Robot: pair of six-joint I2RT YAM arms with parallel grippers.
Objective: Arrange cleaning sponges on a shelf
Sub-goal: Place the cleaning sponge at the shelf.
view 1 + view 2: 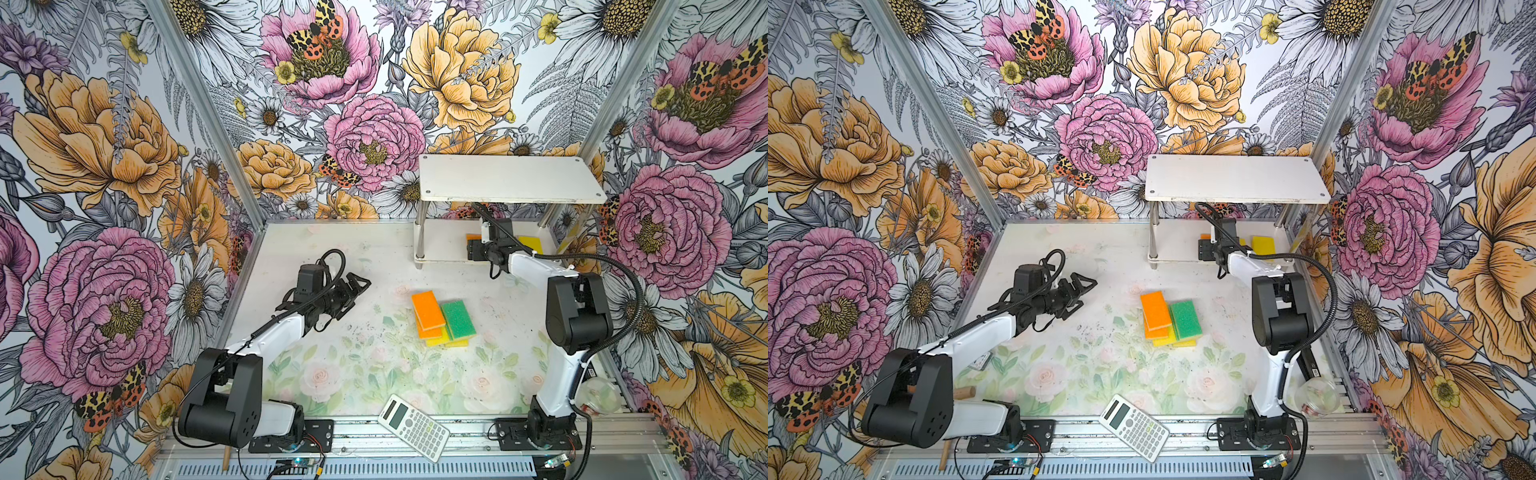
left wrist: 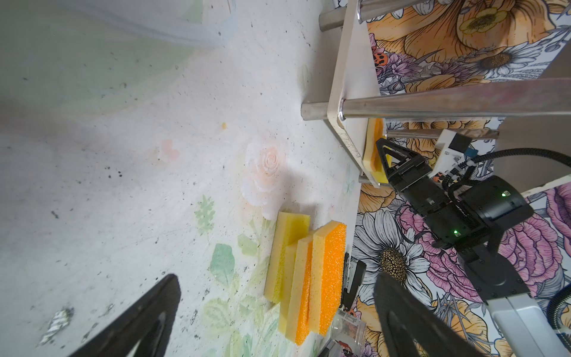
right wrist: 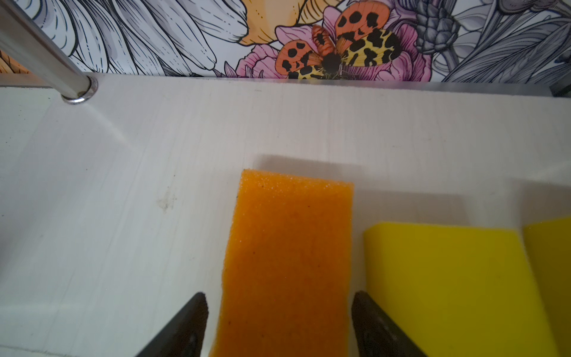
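Orange sponge (image 3: 287, 241), near end cut off, lies inside right gripper (image 3: 278, 295), jaws parted; left gripper (image 1: 358, 294) gapes wide.

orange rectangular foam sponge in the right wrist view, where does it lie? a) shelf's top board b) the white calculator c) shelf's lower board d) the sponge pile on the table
c: the orange rectangular foam sponge lies flat on the lower white board of the metal-posted shelf, beside a yellow foam sponge.
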